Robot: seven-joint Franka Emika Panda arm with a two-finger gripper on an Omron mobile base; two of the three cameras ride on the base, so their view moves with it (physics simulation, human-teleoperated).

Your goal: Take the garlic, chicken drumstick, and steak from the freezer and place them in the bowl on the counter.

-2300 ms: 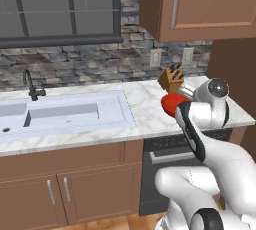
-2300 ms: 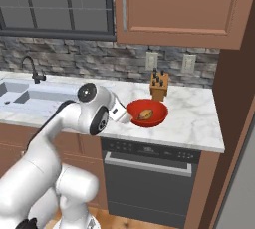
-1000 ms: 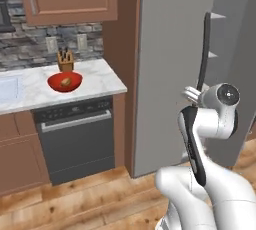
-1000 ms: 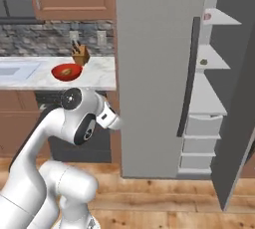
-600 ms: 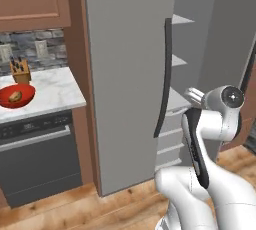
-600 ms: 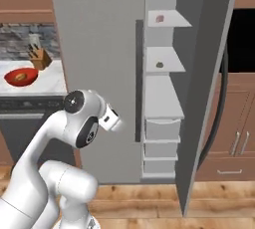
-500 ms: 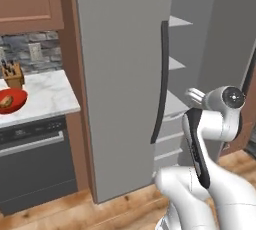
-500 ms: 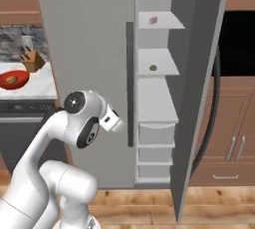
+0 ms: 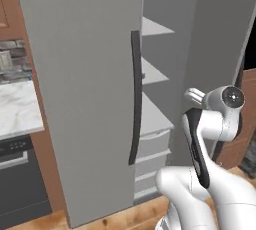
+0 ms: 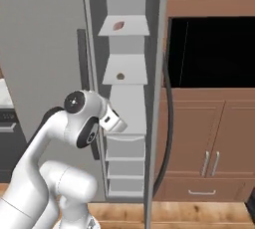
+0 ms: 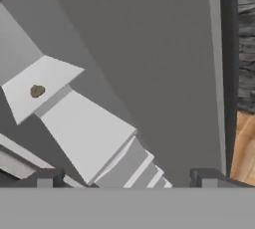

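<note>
The tall grey freezer (image 9: pixel 90 74) stands with its right door (image 10: pixel 160 98) swung open, showing white shelves. A flat reddish piece, the steak (image 10: pixel 118 25), lies on the upper shelf. One shelf lower sits a small brownish lump (image 10: pixel 120 76), probably the garlic, also visible in the hand view (image 11: pixel 36 91). My gripper (image 11: pixel 127 179) is open, holds nothing, and hangs well short of the shelves, folded close to the arm (image 10: pixel 82 118). A corner of the marble counter (image 9: pixel 15 106) shows at far left. The bowl and the chicken drumstick are out of view.
A long dark handle (image 9: pixel 135 99) runs down the shut grey door. White drawers (image 10: pixel 124 166) fill the lower freezer. Brown cabinets (image 10: pixel 214 148) and a black recess (image 10: pixel 214 51) lie to the right. A black oven (image 9: pixel 15 174) sits under the counter, above wooden floor (image 10: pixel 199 213).
The whole picture has slid: the base has moved right, from the counter to the front of the open freezer. Bowl and knife block have left the views. The gripper stays open.
</note>
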